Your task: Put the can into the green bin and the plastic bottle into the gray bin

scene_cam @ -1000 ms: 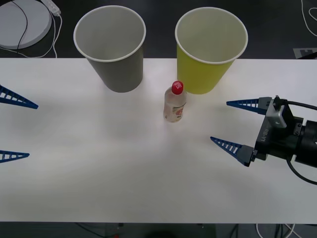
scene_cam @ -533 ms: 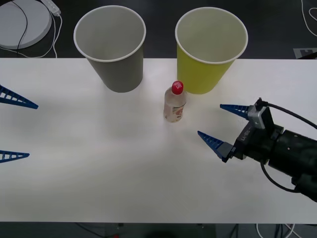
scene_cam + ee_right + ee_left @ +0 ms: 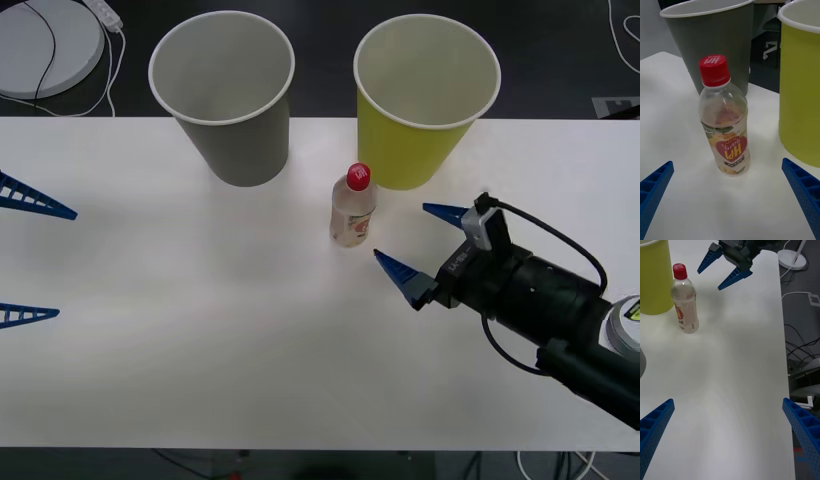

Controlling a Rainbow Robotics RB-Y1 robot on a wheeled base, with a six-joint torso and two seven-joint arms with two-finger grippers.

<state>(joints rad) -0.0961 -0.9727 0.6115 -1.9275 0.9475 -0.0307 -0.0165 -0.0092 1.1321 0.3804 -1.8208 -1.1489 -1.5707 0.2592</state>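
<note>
Front view, surface: I see a white table (image 3: 200,350) across the middle and lower frame, dark floor along the top edge.
Front view, bins: the gray bin (image 3: 226,92) stands upper left of centre, the green bin (image 3: 424,96) upper right of centre; both upright, mouths open, and I see no can in either.
Front view, bottle: the plastic bottle (image 3: 353,206) stands at frame centre, just below the gap between the bins and near the green bin's base.
Front view, right gripper (image 3: 416,241): right of centre, fingers spread wide, holding nothing, tips just right of the bottle, not touching.
Front view, left gripper (image 3: 32,262): at the left edge, fingers wide apart, empty, idle.
Right wrist view, surface: white table, gray bin behind the bottle, green bin at the right.
Right wrist view, bottle: centred between the two blue fingers (image 3: 655,187), red cap (image 3: 714,69) uppermost.
Left wrist view, surface: table runs up the frame, cables and floor at the right; bottle at upper left, right gripper at top centre.
Step in hand: I judge this to be the approach to grasp the bottle.
How to do it well: I would drive straight on until the body sits between the fingers, close on the label band below the shoulder, and stay clear of the green bin.
Orientation: long axis vertical, cap pointing up, base flat on the table.
</note>
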